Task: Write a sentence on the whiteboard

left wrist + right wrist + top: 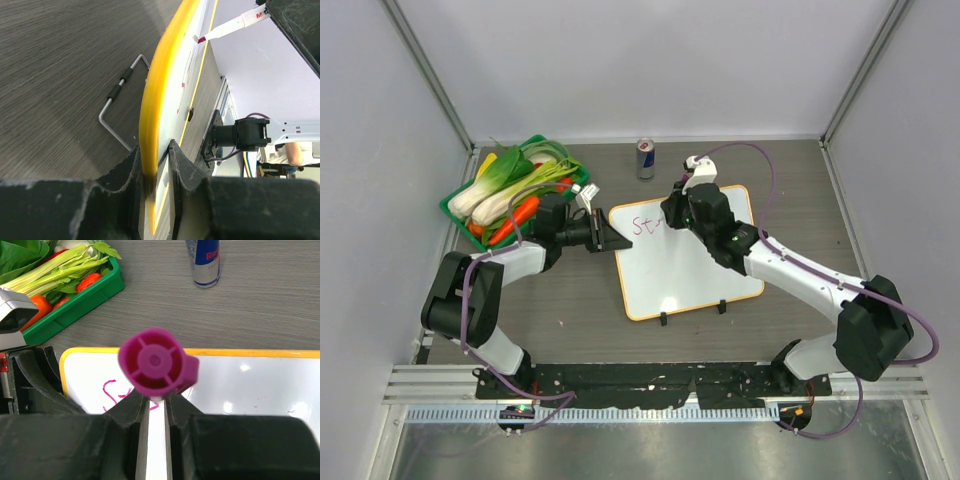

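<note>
The whiteboard (685, 262) is propped up at a slant mid-table, white with an orange rim and two black clips on its near edge. My left gripper (603, 238) is shut on its left rim, seen edge-on as a yellow band (152, 120) between my fingers. My right gripper (676, 212) is shut on a pink marker (156, 362), held upright over the board's top left part; its tip also shows in the left wrist view (201, 39). The sentence (647, 224) is only a few pink strokes, "St", near the top left corner; they also show in the right wrist view (109, 395).
A green tray (468, 213) of vegetables sits at the back left, close to my left arm. A drink can (645, 158) stands behind the board. A bent metal wire stand (120, 107) is under the board, propping it up.
</note>
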Action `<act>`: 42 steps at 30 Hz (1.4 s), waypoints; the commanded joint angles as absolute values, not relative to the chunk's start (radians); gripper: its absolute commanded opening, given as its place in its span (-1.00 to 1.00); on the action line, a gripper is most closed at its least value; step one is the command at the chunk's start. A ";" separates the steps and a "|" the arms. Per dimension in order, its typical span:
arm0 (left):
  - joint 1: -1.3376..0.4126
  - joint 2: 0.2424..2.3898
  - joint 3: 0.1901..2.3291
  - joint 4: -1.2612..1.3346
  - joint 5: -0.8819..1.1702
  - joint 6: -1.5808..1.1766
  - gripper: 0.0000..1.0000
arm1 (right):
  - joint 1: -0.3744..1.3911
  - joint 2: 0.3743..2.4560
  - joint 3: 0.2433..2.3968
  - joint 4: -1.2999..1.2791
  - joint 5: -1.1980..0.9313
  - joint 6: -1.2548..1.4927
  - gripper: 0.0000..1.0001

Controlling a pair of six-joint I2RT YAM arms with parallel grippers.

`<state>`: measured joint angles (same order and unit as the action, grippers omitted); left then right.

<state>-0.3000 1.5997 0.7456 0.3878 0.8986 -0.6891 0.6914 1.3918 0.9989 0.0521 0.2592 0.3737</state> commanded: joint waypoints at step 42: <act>-0.339 1.626 0.741 0.301 0.854 -0.594 -1.00 | 0.683 1.355 0.936 0.026 0.279 0.370 -0.97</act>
<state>-0.3000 1.6020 0.7460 0.3836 0.8986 -0.6891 0.6872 1.3739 0.9550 0.0574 0.1974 0.3954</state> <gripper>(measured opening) 0.216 0.181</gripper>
